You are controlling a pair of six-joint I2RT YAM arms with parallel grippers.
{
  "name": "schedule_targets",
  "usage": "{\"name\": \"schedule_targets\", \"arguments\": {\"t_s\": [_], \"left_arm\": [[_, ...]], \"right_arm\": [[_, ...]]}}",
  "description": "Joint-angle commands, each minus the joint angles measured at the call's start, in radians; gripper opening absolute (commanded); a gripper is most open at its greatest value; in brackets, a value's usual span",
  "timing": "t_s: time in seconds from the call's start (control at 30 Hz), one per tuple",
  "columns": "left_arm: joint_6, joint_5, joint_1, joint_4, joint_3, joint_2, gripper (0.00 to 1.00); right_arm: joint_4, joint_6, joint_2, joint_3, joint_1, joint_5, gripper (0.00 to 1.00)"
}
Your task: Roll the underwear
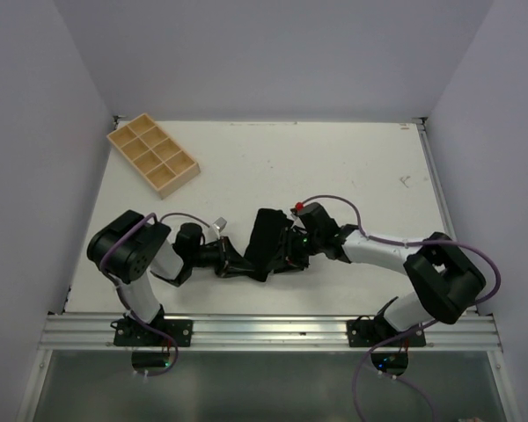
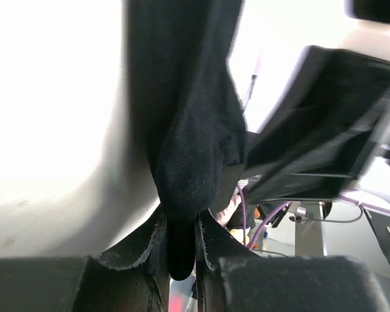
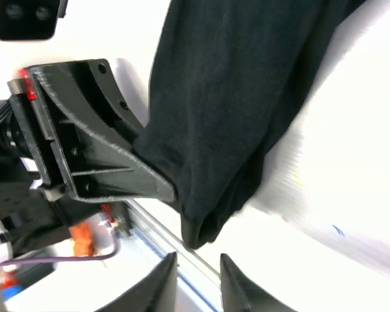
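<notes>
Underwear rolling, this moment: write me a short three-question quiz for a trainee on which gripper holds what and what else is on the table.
1. True or false: the right gripper is clamped on the underwear.
2. Which gripper pinches the fabric? A) the left gripper B) the right gripper C) neither
3. What stands near the far left corner of the table?
Key: 1 false, its fingers stand apart with nothing between them. 2 A. 3 a wooden tray with compartments.
</notes>
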Motion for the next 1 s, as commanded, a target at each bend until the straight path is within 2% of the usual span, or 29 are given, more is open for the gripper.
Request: {"name": "schedule_targets", "arguments": {"t_s": [0.0, 0.07, 0.13, 0.27, 0.33, 0.47, 0.77, 0.97], "left_arm": [[0.100, -0.019, 0.006, -0.154, 0.034, -0.034, 0.00], [0.125, -0.022, 0.006, -0.272, 0.071, -0.043, 0.00], [0.142, -0.037, 0.006, -0.335, 0.100, -0.074, 0.00], [0.208, -0.068, 0.008, -0.629, 0.201, -0.098, 0.00], [0.229, -0.088, 0.006, -0.755, 0.248, -0.104, 0.00], [0.232, -0.097, 0.008, -0.881, 0.298, -0.118, 0.00], [0.120, 0.006, 0.020, -0.842, 0.269, -0.101, 0.00], [0.061, 0.060, 0.027, -0.826, 0.276, -0.086, 0.00]], "right_arm": [[-0.232, -0.139, -0.090, 0.094, 0.003, 0.110, 0.37], [-0.311, -0.186, -0.115, 0.128, 0.012, 0.169, 0.40], [-0.419, -0.288, -0.121, 0.199, 0.043, 0.293, 0.45], [-0.576, -0.497, -0.048, 0.341, 0.168, 0.583, 0.48], [-0.581, -0.603, -0.011, 0.398, 0.247, 0.701, 0.50], [-0.474, -0.724, -0.015, 0.405, 0.337, 0.790, 0.51], [-0.417, -0.965, 0.058, 0.415, 0.478, 0.913, 0.58], [-0.408, -1.049, 0.100, 0.452, 0.556, 0.942, 0.61]]}}
